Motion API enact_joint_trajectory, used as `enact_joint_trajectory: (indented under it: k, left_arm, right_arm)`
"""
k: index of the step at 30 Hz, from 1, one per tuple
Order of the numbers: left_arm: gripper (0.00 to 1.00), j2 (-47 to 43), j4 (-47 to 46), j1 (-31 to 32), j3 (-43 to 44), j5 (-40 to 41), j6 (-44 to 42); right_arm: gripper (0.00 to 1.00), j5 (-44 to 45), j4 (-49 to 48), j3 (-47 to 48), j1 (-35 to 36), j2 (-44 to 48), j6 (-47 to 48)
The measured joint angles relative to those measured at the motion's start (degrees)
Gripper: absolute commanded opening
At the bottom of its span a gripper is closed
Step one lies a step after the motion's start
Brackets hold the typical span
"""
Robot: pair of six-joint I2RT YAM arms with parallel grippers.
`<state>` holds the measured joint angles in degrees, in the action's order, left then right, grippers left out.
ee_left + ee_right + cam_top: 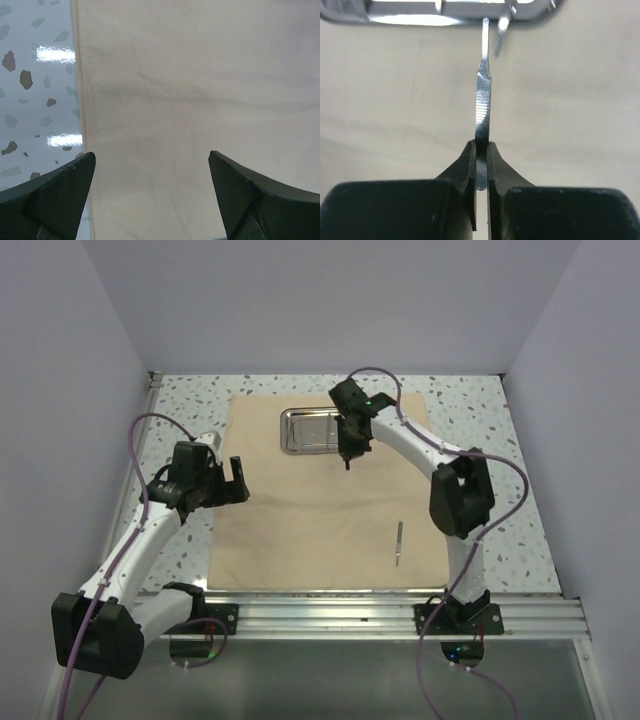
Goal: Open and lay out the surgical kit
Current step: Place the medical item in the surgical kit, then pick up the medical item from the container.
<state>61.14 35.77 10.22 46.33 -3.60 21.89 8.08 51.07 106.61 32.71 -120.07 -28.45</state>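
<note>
Instrument (482, 100): sits clamped between right claw (481, 149) tips, long axis straight out from them toward near rim of tray (312, 430), over wrap (300, 520) on counter (480, 420); looks slim, silver, ribbed mid-handle. Farther off at wrap's left edge: left claw (152, 165), spread wide, empty. Second instrument (398, 542) flat on wrap, nearer right arm.

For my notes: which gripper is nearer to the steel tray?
Right. The right gripper, holding an instrument, is at the tray's near right edge; the left gripper is over the cloth's left edge.
</note>
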Motion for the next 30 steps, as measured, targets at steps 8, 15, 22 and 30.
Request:
enact_joint_trajectory:
  k: [8, 15, 22, 30]
  left_arm:
    - [1.0, 0.0, -0.04, 0.0, -0.17, 0.66, 0.02]
    - [1.0, 0.02, -0.07, 0.0, -0.2, 0.72, 0.0]
    - [1.0, 0.02, -0.07, 0.42, -0.2, 0.94, 0.02]
    - [1.0, 0.02, -0.04, 0.81, -0.2, 1.42, 0.04]
  right_arm:
    - [0.0, 0.22, -2.6, -35.91, 0.31, 27.32, -2.27]
    - [0.0, -0.39, -3.02, -53.86, 0.31, 33.81, -6.27]
    - [0.83, -2.01, -4.83, -56.22, 0.31, 33.14, -8.15]
    - [0.84, 0.61, 2.51, -39.58, 0.31, 33.09, -6.1]
